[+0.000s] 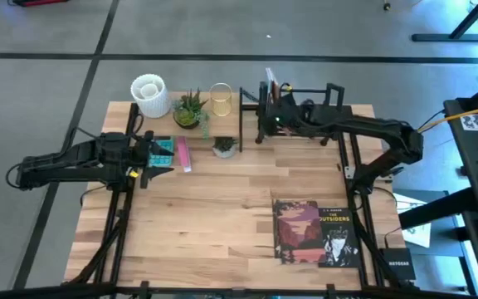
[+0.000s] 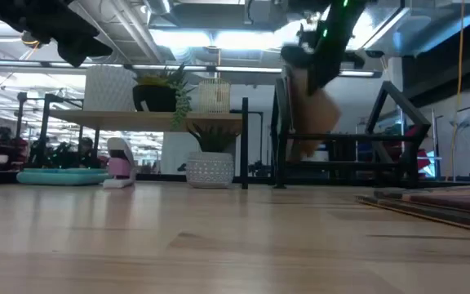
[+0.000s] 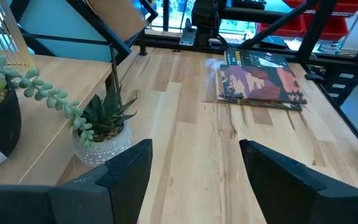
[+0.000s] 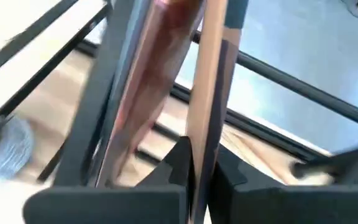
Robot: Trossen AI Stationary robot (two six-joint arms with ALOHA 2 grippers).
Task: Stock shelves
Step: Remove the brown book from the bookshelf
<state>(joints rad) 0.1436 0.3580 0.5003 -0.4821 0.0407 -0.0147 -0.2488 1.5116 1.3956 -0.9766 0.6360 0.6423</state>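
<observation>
My right hand (image 1: pixel 270 106) is up over the black bar rack (image 1: pixel 305 112) at the worktop's (image 1: pixel 222 216) far edge, fingers pinched tight on a thin brown book (image 4: pixel 205 93) held upright among the bars (its cover is blurred). My left hand (image 3: pixel 194 180) hangs spread wide and empty beside the wooden shelf (image 1: pixel 181 124), near a small potted plant (image 3: pixel 101 127). Another book (image 1: pixel 315 232) lies flat nearer the front.

The right claw (image 4: pixel 197 165) and its thin board (image 4: pixel 205 93) are blurred.
</observation>
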